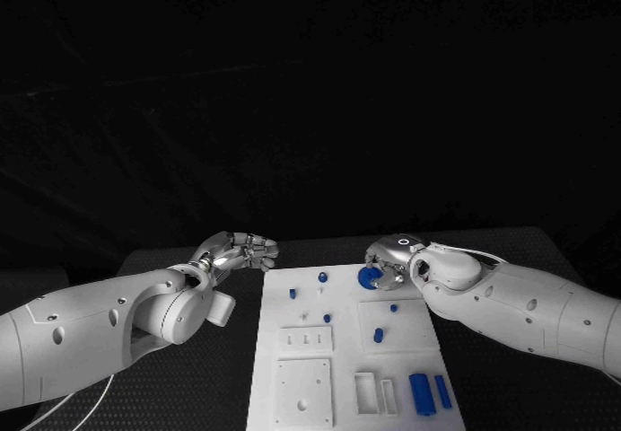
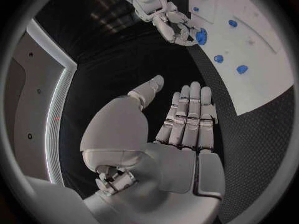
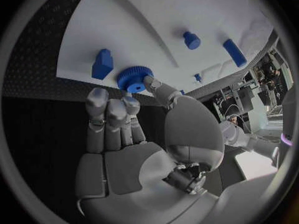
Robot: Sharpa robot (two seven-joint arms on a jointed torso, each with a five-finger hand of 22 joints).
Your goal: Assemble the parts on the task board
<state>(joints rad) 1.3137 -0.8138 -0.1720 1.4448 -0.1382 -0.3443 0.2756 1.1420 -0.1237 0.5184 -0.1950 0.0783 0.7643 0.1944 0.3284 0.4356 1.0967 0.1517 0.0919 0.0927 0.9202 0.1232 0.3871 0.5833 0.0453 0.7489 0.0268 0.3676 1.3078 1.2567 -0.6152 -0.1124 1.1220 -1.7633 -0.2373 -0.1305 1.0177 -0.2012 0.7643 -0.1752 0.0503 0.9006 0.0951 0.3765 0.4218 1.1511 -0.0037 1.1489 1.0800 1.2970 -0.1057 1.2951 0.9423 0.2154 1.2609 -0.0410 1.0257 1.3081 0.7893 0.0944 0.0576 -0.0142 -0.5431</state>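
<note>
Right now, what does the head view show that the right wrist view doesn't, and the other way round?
Head view alone: the left hand beside the task board's far left corner, holding nothing, plus two long blue bars near the board's front right. Right wrist view alone: the ridged rim of the blue gear and a blue block beside it. Both: the right hand touching that gear at the board's far edge.

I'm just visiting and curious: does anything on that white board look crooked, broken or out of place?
Nothing stands out. The board lies flat on the table, its blue parts look whole and none has spilled off it. The right hand touches a blue gear at the board's far edge; the left hand hovers beside the board, holding nothing.
</note>
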